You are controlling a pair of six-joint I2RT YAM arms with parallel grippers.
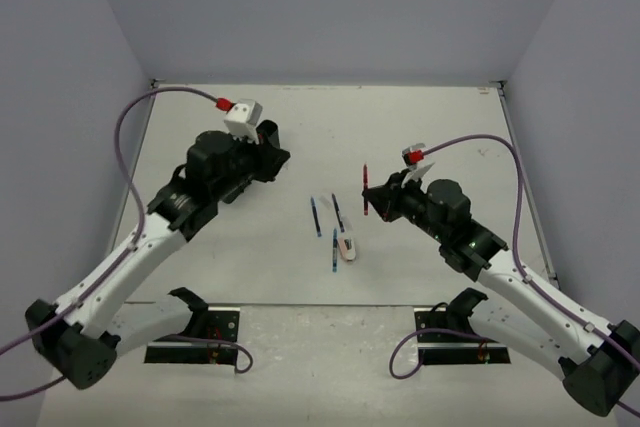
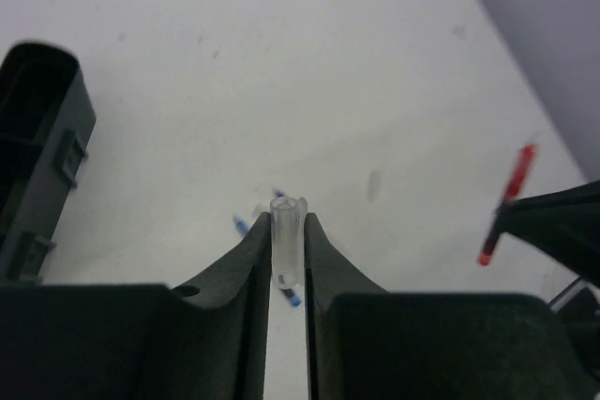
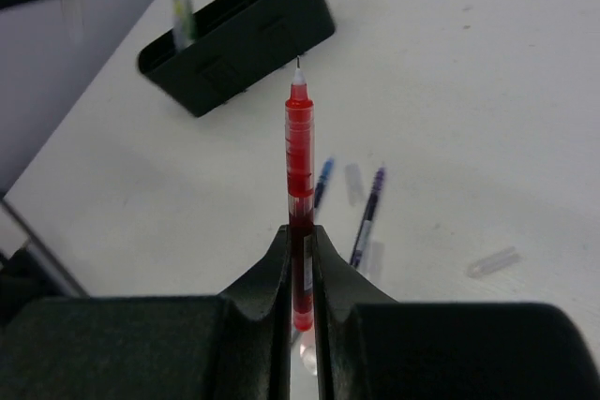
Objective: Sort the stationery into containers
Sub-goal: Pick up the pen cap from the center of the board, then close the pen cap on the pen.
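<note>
Two grips are full: the right gripper [image 3: 300, 231] pinches the red pen [image 3: 298, 142] lengthwise, tip pointing up, with the black tray [image 3: 253, 39] well off to the left, where the nearer left gripper [image 2: 286, 224] sits closed on a clear cap [image 2: 284, 243].

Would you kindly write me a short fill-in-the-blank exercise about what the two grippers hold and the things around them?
1. The right gripper is shut on a ___ pen.
2. The left gripper pinches a ___ tube.
3. The tray is coloured ___.
4. The eraser lies on the ___.
Missing words: red; clear; black; table.
</note>
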